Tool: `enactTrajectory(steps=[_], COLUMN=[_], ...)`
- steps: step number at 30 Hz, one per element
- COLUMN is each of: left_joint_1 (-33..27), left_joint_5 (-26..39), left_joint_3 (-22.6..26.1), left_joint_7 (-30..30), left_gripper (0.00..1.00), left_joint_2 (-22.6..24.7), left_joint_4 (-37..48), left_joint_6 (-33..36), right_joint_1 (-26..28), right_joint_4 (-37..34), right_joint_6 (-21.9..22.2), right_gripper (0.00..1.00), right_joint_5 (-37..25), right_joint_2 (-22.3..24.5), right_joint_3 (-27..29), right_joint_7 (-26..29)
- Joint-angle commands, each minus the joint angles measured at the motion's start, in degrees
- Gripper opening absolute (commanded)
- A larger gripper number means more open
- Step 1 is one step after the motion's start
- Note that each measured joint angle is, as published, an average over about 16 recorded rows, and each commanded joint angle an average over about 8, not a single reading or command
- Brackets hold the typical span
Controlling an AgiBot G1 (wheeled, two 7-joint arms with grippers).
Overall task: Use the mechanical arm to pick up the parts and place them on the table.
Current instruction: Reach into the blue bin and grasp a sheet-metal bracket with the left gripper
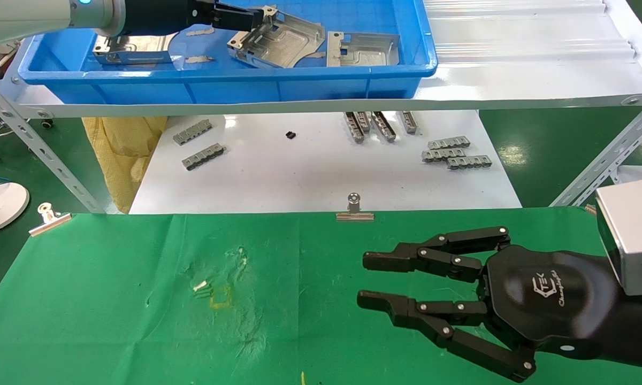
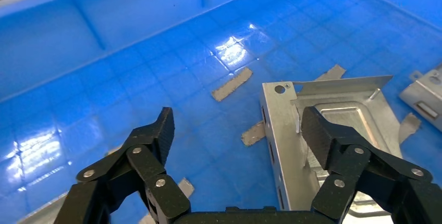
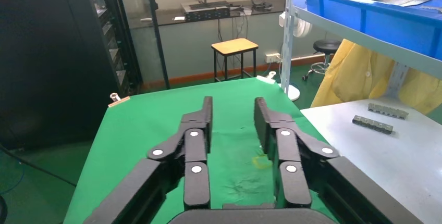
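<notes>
The left gripper [image 1: 257, 18] reaches into the blue bin [image 1: 353, 75] on the shelf, its fingers [image 2: 159, 130] spread wide. In the left wrist view one finger hangs over the bare bin floor and the other sits over the embossed face of a part [image 2: 284, 146]; the jaws are not closed on it, and whether the finger touches the metal cannot be told. In the head view that part [image 1: 278, 40] lies tilted near the middle of the bin, with the fingertips at its upper left corner.

Two more parts lie in the bin: one [image 1: 361, 51] just to the right of the first, one [image 1: 134, 51] to the left, partly under the left arm. Thin grey strips [image 2: 232, 83] lie flat on the bin floor between them.

The right gripper [image 1: 361, 280] hovers over the right side of the green table [image 1: 112, 321], only slightly open and holding nothing, its black palm with the white logo facing up toward the head camera. The right wrist view shows its fingers [image 3: 195, 151] parted over the cloth.

The cloth carries a scuffed, yellow-stained patch [image 1: 222, 297] near its middle and is held by clips [image 1: 354, 211] at its far edge. No part lies on it.

Beyond the table, on the white top [image 1: 310, 176] under the shelf, grey slotted bars [image 1: 452, 155] lie in small groups.
</notes>
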Motion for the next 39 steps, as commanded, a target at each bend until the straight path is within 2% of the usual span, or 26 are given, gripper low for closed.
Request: enactTrajectory(steps=[1, 6, 7, 8, 17, 19, 25, 26, 39], left_joint_1=[-0.1, -0.3, -0.3, -0.4, -0.2, -0.2, -0.3, -0.4, -0.1], left_joint_5=[-0.3, -1.7, -2.0, -2.2, -3.9, -4.1, -3.3, -3.1, -1.9], left_joint_3=[-0.2, -1.1, -1.2, -1.4, -2.5, -2.6, -2.1, -1.9, -1.1], left_joint_7=[0.0, 0.7, 0.9, 1.2, 3.3, 3.8, 4.8, 4.9, 5.8], left_gripper=[0.21, 0.84, 0.94, 1.00, 1.00, 0.82, 0.07, 0.02, 0.00], left_joint_2=[-0.1, -0.6, -0.8, -0.9, -1.8, -1.8, -1.8, -1.7, -0.5], left_joint_4=[0.3, 0.6, 0.7, 0.8, 1.4, 1.6, 2.3, 2.5, 3.1], left_joint_6=[0.2, 2.0, 2.3, 2.7, 5.5, 5.9, 7.3, 7.4, 4.9], right_joint_1=[0.0, 0.0, 0.0, 0.0, 0.0, 0.0, 0.0, 0.0, 0.0], right_joint_4=[0.0, 0.0, 0.0, 0.0, 0.0, 0.0, 0.0, 0.0, 0.0], right_joint_6=[0.0, 0.0, 0.0, 0.0, 0.0, 0.0, 0.0, 0.0, 0.0], right_gripper=[1.00, 1.00, 1.00, 1.00, 1.00, 1.00, 1.00, 1.00, 1.00], right_joint_5=[0.0, 0.0, 0.0, 0.0, 0.0, 0.0, 0.0, 0.0, 0.0], right_joint_2=[0.0, 0.0, 0.0, 0.0, 0.0, 0.0, 0.0, 0.0, 0.0], right_joint_3=[0.0, 0.0, 0.0, 0.0, 0.0, 0.0, 0.0, 0.0, 0.0], right_joint_7=[0.0, 0.0, 0.0, 0.0, 0.0, 0.0, 0.0, 0.0, 0.0])
